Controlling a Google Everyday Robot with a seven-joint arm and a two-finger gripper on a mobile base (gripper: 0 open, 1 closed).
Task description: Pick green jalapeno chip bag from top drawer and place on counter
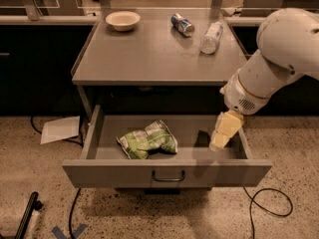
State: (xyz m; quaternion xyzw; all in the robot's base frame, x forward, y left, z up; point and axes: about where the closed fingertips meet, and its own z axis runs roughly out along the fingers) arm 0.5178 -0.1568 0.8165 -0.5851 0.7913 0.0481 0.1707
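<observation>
The green jalapeno chip bag [147,140] lies crinkled on the floor of the open top drawer [99,173], a little left of its centre. My gripper [219,139], cream-yellow at the end of the white arm [279,54], hangs over the right end of the drawer, just above its floor. It is about a bag's length to the right of the bag and does not touch it. The grey counter [154,59] lies above and behind the drawer.
On the counter stand a white bowl [122,20] at the back left, a blue can [182,24] lying down and a clear plastic bottle [211,37] at the back right. A sheet of paper [61,129] and cables [269,203] lie on the floor.
</observation>
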